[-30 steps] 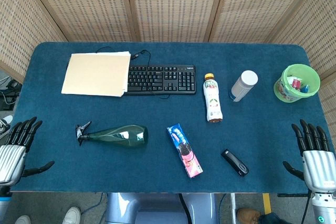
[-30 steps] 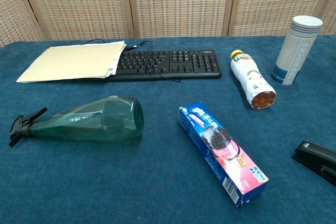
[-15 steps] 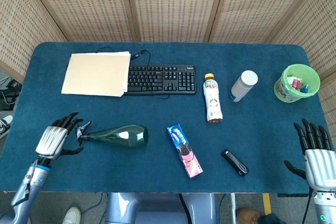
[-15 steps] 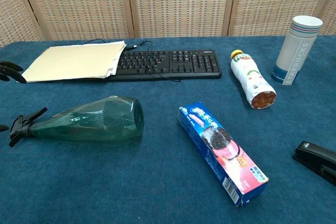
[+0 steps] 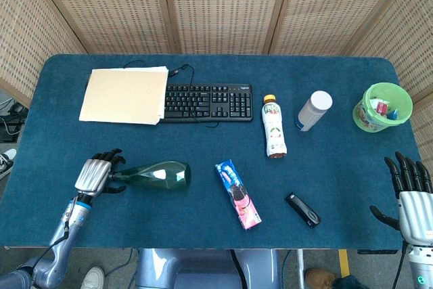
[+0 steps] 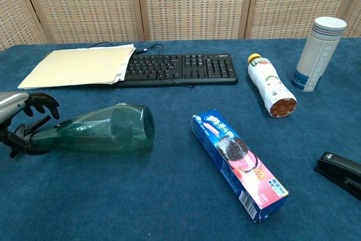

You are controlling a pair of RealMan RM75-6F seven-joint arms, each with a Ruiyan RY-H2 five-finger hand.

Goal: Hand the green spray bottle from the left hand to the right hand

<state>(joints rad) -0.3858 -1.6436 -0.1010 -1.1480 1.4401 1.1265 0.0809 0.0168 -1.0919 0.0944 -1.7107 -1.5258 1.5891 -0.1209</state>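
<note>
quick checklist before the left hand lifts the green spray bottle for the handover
1. Left hand at the neck end of the green spray bottle: ok, its fingers curl over the nozzle.
2. Grip closed firmly on the neck: cannot tell, neither view shows whether the fingers have closed on the bottle.
3. Bottle lifted: not ok, it lies on its side on the table.
4. Right hand ready to receive: not ok, it sits open at the table's far right edge.
5. Path between the hands: not ok, the cookie box and black stapler lie between, so the bottle must pass above them.
</note>
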